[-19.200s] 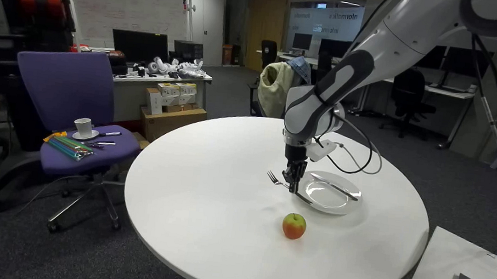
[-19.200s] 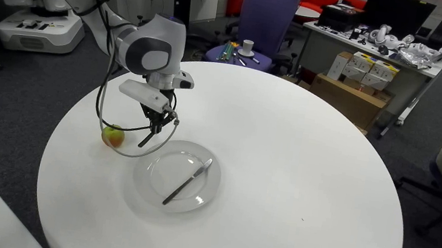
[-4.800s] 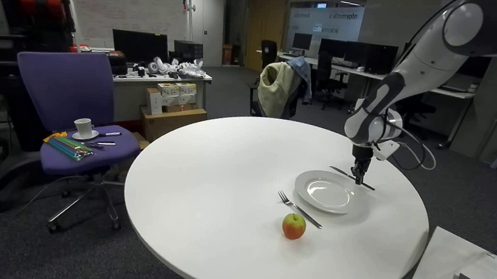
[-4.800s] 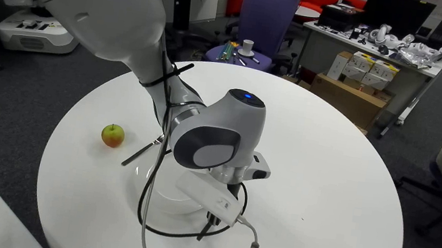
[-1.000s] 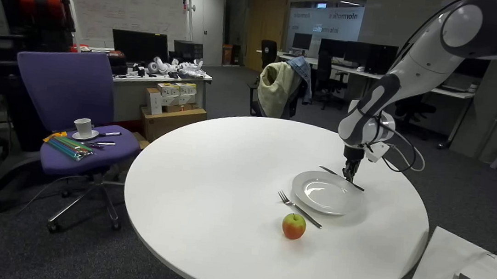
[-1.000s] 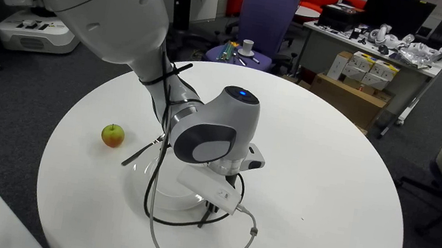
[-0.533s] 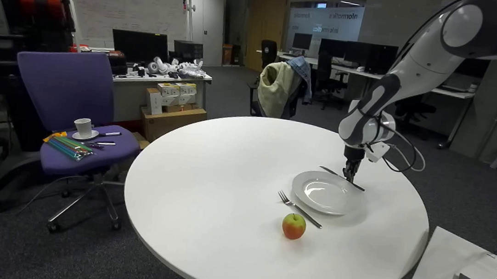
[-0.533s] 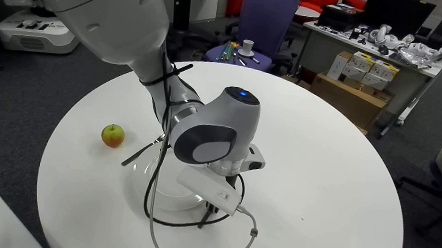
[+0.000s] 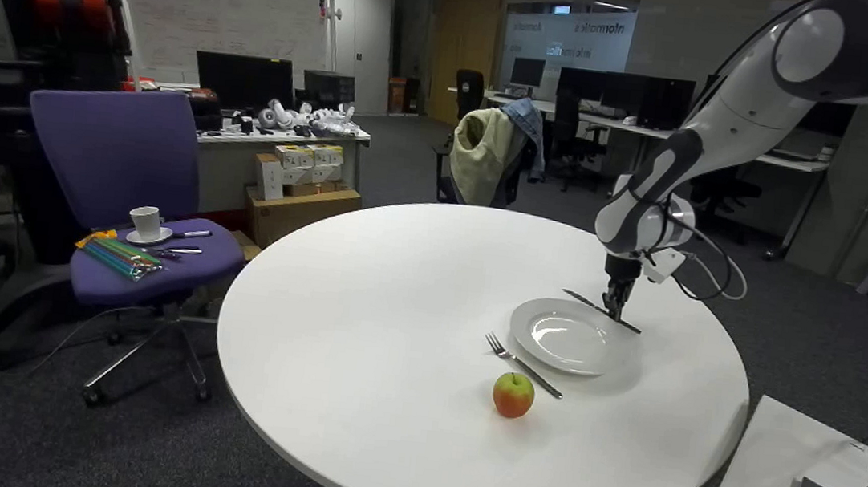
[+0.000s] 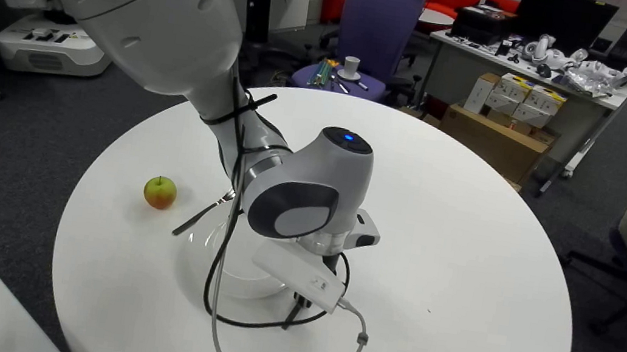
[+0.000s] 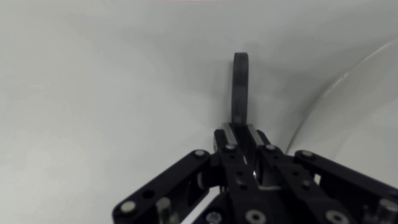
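Observation:
My gripper (image 9: pixel 614 316) is shut on the dark handle of a table knife (image 9: pixel 585 301) at the side of the white plate (image 9: pixel 571 338). In the wrist view, the knife handle (image 11: pixel 240 87) sticks out between the fingertips (image 11: pixel 239 132), and the plate rim (image 11: pixel 334 84) curves close by on the right. The knife is at or just above the table; I cannot tell whether it touches. A fork (image 9: pixel 533 374) lies on the table at the plate's opposite side. A green-red apple (image 9: pixel 513 395) sits beyond the fork. The arm partly hides plate and fork in an exterior view (image 10: pixel 198 220).
Everything rests on a round white table (image 9: pixel 360 332). A purple chair (image 9: pixel 149 270) holds a cup (image 9: pixel 147 222), a saucer, a pack of coloured straws and more cutlery. Cables (image 10: pixel 216 310) hang from the wrist over the plate. A low white side table (image 9: pixel 799 451) adjoins at the robot base.
Earlier the gripper held the fork while the knife lay on the plate. Now the fork lies on the table, and the knife is held off the plate; the knife shifted slightly away in the last half-second.

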### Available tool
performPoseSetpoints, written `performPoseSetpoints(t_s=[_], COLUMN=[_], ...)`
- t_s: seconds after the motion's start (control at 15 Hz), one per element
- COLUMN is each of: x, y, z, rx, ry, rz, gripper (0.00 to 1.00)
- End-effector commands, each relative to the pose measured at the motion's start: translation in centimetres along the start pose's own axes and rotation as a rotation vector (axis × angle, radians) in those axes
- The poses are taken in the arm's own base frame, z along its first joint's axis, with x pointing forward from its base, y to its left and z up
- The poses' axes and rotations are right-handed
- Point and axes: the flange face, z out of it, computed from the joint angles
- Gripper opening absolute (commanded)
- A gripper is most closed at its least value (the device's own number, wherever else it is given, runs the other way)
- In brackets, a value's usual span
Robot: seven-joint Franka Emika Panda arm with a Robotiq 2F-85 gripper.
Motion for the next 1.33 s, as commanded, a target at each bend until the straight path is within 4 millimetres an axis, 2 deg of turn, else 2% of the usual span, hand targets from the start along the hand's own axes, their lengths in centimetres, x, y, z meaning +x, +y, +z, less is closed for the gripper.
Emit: performPoseSetpoints(t_s=[0.0,0.6,0.87,1.0,1.07,1.13,1.27], x=[0.01,-0.07,-0.02,-0.02,-0.02,-0.01,0.00], y=[0.79,0.96,1.12,1.12,1.12,1.12,1.13], z=[-0.47,-0.93,-1.04,-1.02,-1.01,-1.00,-0.99], rx=[-0.004,-0.013,-0.022,-0.022,-0.022,-0.021,-0.021], ry=[0.038,0.047,0.060,0.060,0.060,0.060,0.060], rz=[-0.015,-0.012,-0.010,-0.010,-0.010,-0.010,-0.009], gripper=[0.17,0.11,0.15,0.21,0.36,0.37,0.47])
